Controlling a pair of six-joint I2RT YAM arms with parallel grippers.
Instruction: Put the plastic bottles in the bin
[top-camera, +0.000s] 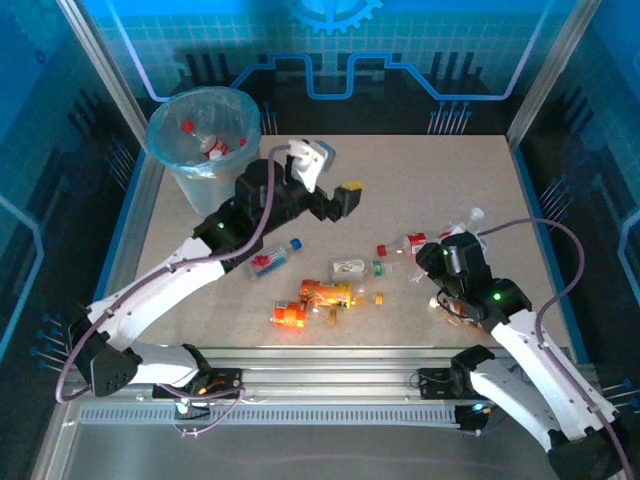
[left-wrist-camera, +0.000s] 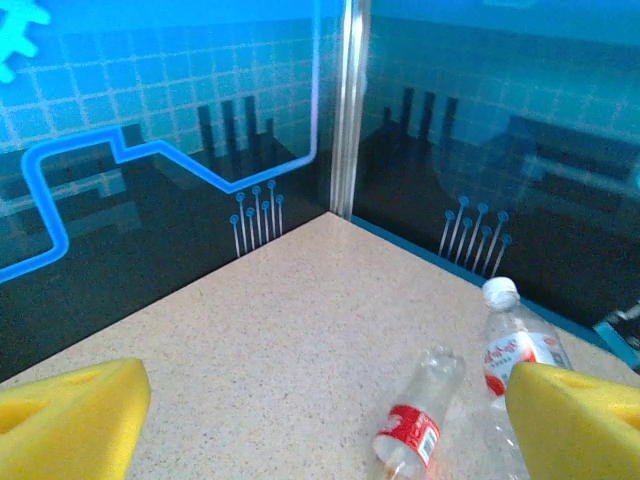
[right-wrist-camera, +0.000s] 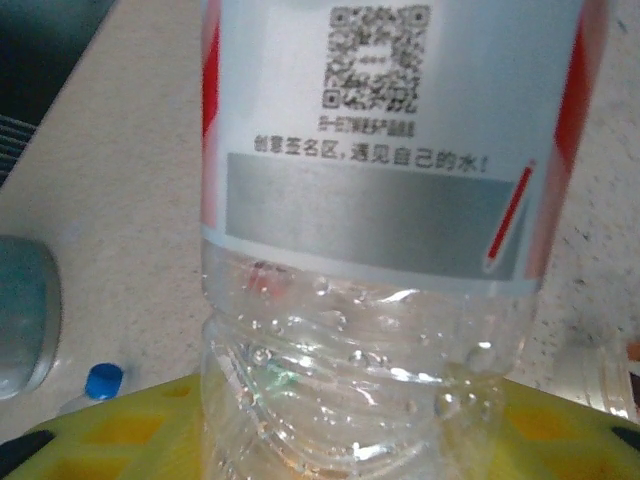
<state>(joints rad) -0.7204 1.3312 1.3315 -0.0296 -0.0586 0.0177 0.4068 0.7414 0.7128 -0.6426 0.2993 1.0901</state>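
Note:
The bin (top-camera: 205, 140), a pale-blue lined bucket, stands at the table's far left with red-capped bottles inside. My left gripper (top-camera: 338, 202) hovers right of it, open and empty; its yellow fingers (left-wrist-camera: 70, 415) stand wide apart above bare table, with two clear bottles off to the right, one red-labelled (left-wrist-camera: 418, 412) and one white-capped (left-wrist-camera: 515, 340). My right gripper (top-camera: 425, 265) is shut on a clear bottle (right-wrist-camera: 380, 250) with a red and white label, held between yellow pads (right-wrist-camera: 120, 430). On the table lie a blue-capped bottle (top-camera: 275, 257), a white-labelled one (top-camera: 352, 268) and two orange ones (top-camera: 325, 293).
Blue panelled walls and metal posts enclose the table (top-camera: 220, 300). The white-capped bottle (top-camera: 472, 218) is held in the right gripper. The far right part of the tabletop (top-camera: 450, 170) is bare. A blue cap (right-wrist-camera: 103, 381) shows low left in the right wrist view.

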